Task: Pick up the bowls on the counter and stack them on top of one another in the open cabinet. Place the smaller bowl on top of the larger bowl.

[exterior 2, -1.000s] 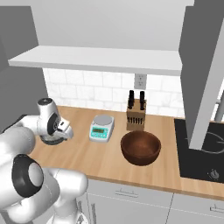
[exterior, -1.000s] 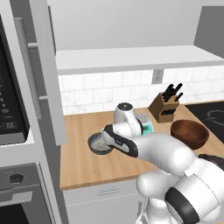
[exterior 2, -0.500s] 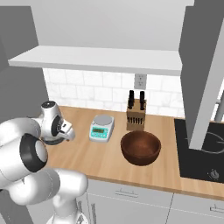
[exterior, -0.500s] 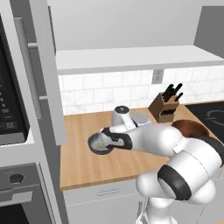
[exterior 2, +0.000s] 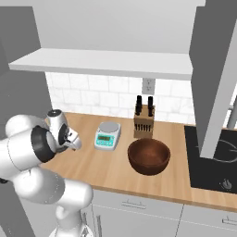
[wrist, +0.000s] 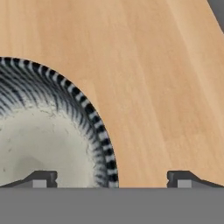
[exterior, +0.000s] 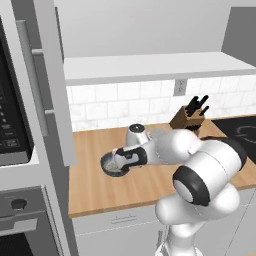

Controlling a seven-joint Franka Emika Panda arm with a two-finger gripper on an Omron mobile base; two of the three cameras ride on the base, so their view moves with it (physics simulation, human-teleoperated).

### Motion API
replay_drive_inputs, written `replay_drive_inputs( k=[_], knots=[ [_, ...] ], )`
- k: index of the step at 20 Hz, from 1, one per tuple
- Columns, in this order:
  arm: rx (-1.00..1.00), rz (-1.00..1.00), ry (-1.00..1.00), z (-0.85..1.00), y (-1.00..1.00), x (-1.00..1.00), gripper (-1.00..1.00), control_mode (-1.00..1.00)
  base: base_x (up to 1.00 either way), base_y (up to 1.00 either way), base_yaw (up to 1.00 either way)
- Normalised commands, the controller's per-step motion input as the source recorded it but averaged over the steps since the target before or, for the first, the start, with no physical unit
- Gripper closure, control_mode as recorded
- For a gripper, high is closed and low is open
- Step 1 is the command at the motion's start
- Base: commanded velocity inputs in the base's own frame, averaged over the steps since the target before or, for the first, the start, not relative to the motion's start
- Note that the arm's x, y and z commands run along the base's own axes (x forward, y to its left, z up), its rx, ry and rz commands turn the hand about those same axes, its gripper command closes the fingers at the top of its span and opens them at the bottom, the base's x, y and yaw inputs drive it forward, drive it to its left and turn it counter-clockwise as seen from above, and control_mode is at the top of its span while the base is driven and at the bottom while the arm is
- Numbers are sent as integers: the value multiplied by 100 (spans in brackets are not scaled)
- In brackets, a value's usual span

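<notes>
a white robot arm lowers its claw over the near edge of the smaller bowl on the counter of a simulated kitchen. seen from the hand camera, the two dark fingertips stand wide apart and hold nothing, one over the bowl's speckled pale inside and the other outside over bare wood, with the striped rim running up between them, about midway.

the grasp looks set to pinch that thin wall, and this is where it could slip: a curved rim caught off-centre may twist or tip the light bowl as the fingers close, or skid it along the smooth wood. coming down too far would press the inner tip onto the bowl's floor.

the larger bowl, glossy reddish-brown, sits well apart from the claw, off toward the stovetop, with a kitchen scale and a knife block between and behind. the open cabinet hangs above the claw, its white shelf floor over a tiled backsplash, so any lift must clear that front edge. the butcher-block surface is flat and uncluttered around the claw; a tall grey panel with a bar handle stands beside it at the counter's end.
</notes>
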Motion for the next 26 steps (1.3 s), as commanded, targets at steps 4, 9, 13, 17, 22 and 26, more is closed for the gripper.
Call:
replay_drive_inputs(
  k=[4, 9, 13, 17, 22, 26],
  knots=[
    [1, -1, 0, -14, 5, 8, 100, -100, 0, 0, 0],
    [0, 0, 0, 0, 0, 0, 100, -100, 0, 0, 0],
    [1, 0, 0, 7, -5, 0, 100, -100, 0, 0, 0],
    [7, -5, -7, 67, -47, -25, 100, -100, 0, 0, 0],
    [12, 0, -23, 100, -96, -75, 100, -100, 0, 0, 0],
    [8, -3, -20, 100, -100, -76, 100, -100, 0, 0, 0]
  ],
)
